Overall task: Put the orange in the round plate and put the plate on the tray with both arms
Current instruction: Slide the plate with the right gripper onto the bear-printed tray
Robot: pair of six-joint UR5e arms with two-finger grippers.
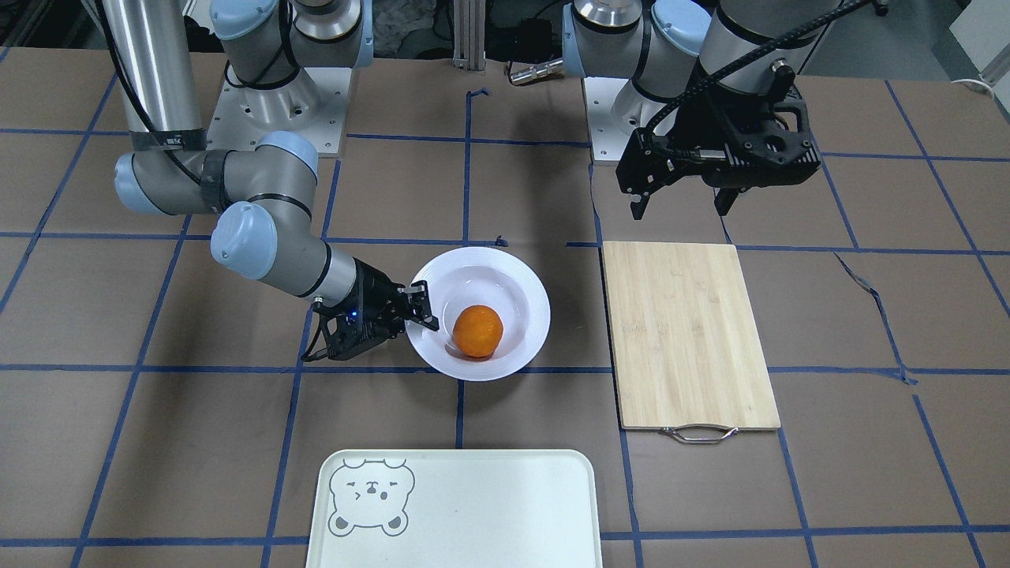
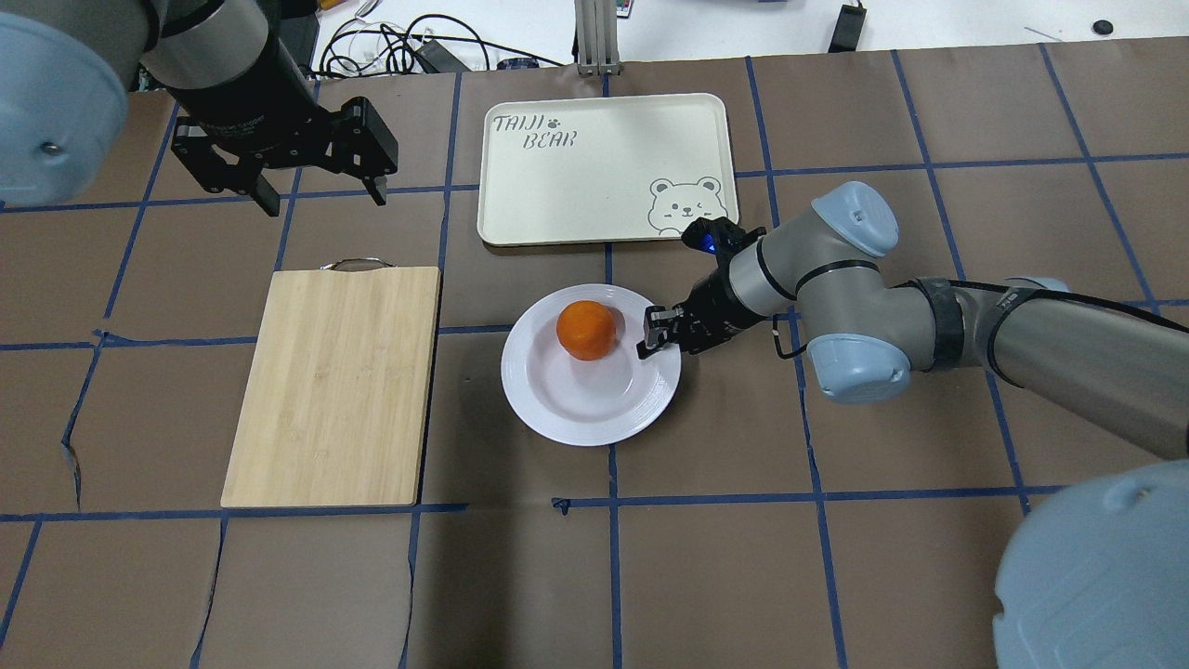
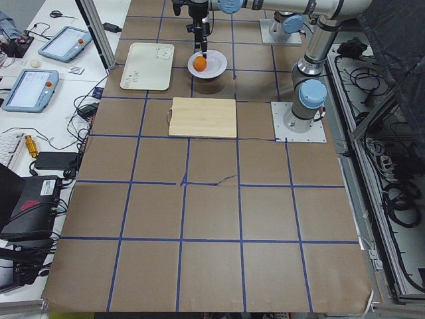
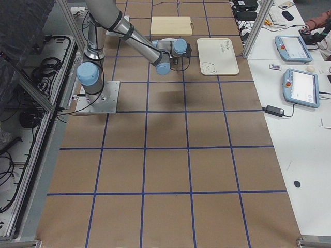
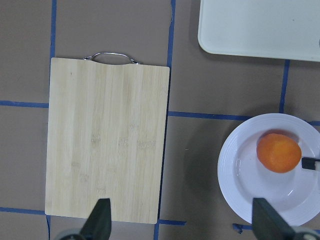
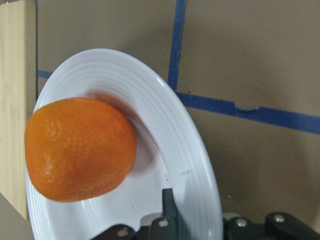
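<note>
The orange lies in the round plate, off-centre toward the tray. My right gripper is shut on the plate's rim, with one finger on top of the rim beside the orange. The cream tray lies a short way beyond the plate. My left gripper hangs open above the table and holds nothing.
A bamboo cutting board with a metal handle lies beside the plate on the left arm's side. Blue tape lines cross the brown table. Cables and tablets sit past the table's far edge.
</note>
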